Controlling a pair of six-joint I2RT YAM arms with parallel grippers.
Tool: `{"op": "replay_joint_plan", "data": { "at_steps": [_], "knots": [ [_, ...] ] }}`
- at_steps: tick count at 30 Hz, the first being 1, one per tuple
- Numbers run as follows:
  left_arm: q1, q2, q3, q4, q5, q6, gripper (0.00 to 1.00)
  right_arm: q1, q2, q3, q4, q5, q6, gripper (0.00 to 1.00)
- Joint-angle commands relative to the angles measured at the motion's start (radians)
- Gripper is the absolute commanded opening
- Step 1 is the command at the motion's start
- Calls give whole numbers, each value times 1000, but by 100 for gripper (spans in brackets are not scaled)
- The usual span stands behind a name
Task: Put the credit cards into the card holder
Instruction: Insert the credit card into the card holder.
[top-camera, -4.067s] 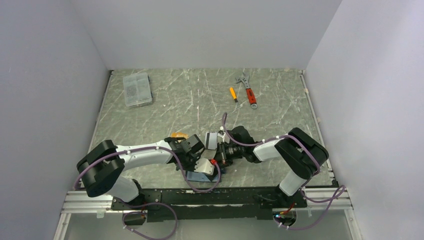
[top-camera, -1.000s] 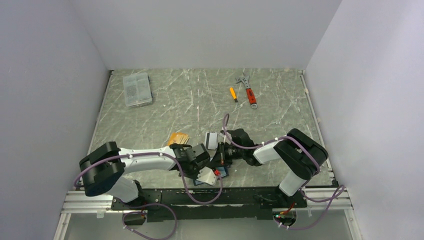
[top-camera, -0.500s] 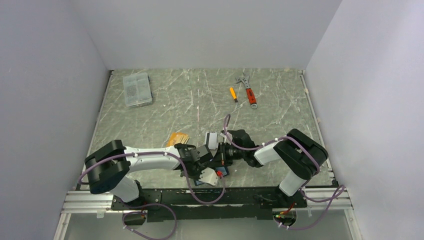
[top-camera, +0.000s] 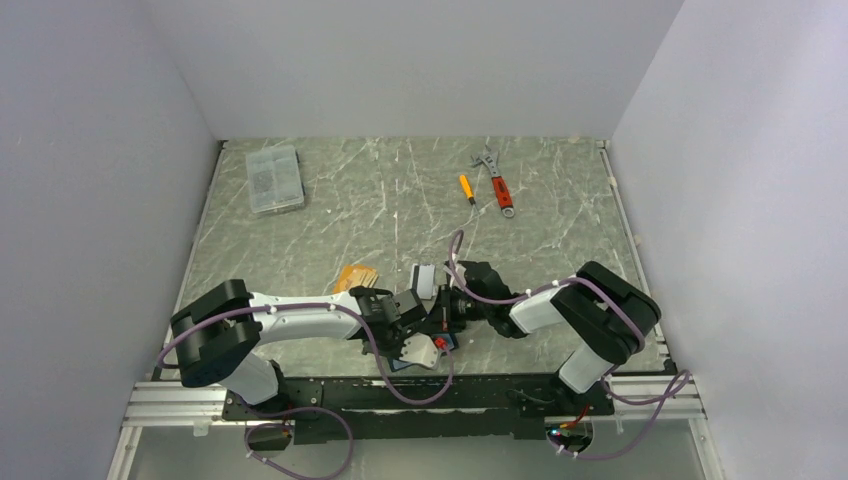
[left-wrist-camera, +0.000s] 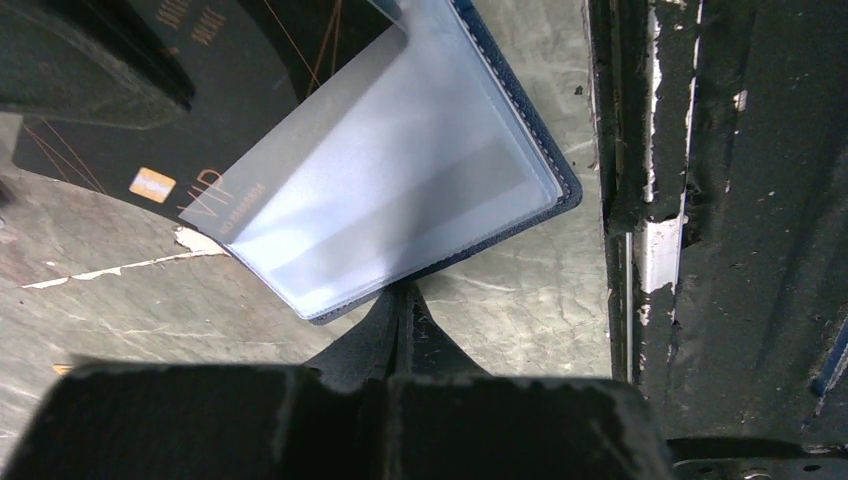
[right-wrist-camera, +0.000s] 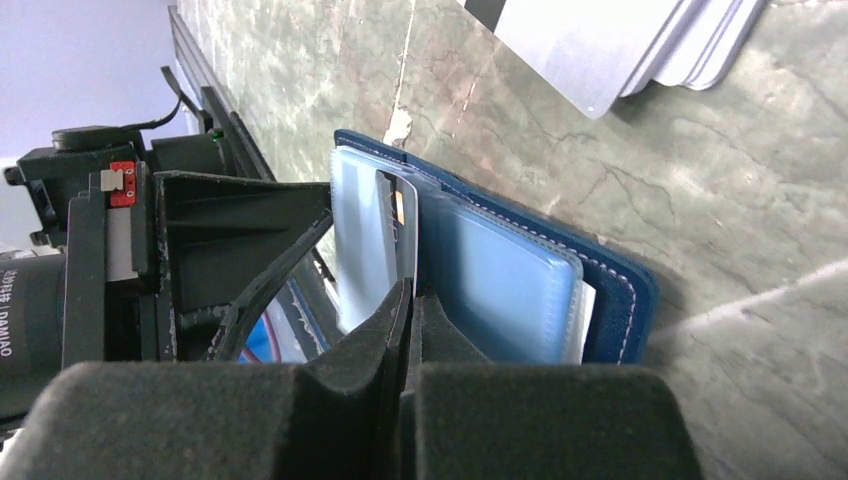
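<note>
1. The left gripper (left-wrist-camera: 402, 305) has its dark, matte fingers pressed together, the edge of the card holder between them. Their wedge-shaped tips sit just at the near edge of the card holder (left-wrist-camera: 420, 180).
2. The holder lies open and flat on the desk (left-wrist-camera: 500, 300) directly ahead of those tips. It has a navy cover with pale stitching and rounded corners, and glossy, translucent grey-blue sleeves inside.
3. A black card (left-wrist-camera: 110, 150) with a gold chip and thin gold lines lies ahead and to the left of the left gripper, one end under the top sleeve.
4. A scuffed black metal rail (left-wrist-camera: 720, 220) runs along the right of the left gripper.
5. The right gripper (right-wrist-camera: 410, 305) is also closed. Its tips hold the black card, which is partly in the sleeve.
6. A stack of white-grey cards (right-wrist-camera: 590, 40) with rounded corners lies flat, beyond and to the right of the right gripper.
7. The orange cards (top-camera: 357, 276) lie fanned, just beyond the left gripper.
8. The desk is grey-green marbled stone with white veins.
</note>
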Motion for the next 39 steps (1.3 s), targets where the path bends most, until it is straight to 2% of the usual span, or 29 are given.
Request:
{"op": "replay_joint_plan", "data": {
  "at_steps": [1,6,9,11,13,17,26,32,36,39],
  "knots": [
    [-25,73,-52,127,188,-38,0,23,58,14,-4,33,-21,0],
    [-26,75,-49,132,173,-41,0,34,48,-1,17,38,8,0],
    [-26,75,-48,134,163,-43,0,43,15,-16,-26,75,17,8],
    [-26,71,-52,136,156,-43,0,49,-12,-3,-139,114,4,19],
    [-25,62,-58,140,151,-45,0,64,-38,26,-244,155,-23,41],
    [-24,31,-73,156,139,-45,0,106,-73,81,-420,243,-67,60],
    [-7,-7,-76,176,127,-44,0,179,-60,167,-551,323,-107,66],
    [-6,-9,-38,175,104,-17,0,260,6,301,-749,433,-130,68],
    [7,-31,-41,173,102,5,0,264,-46,298,-815,470,-117,75],
    [72,-68,-44,146,145,12,0,264,-82,296,-846,482,-117,79]
  ]
}}
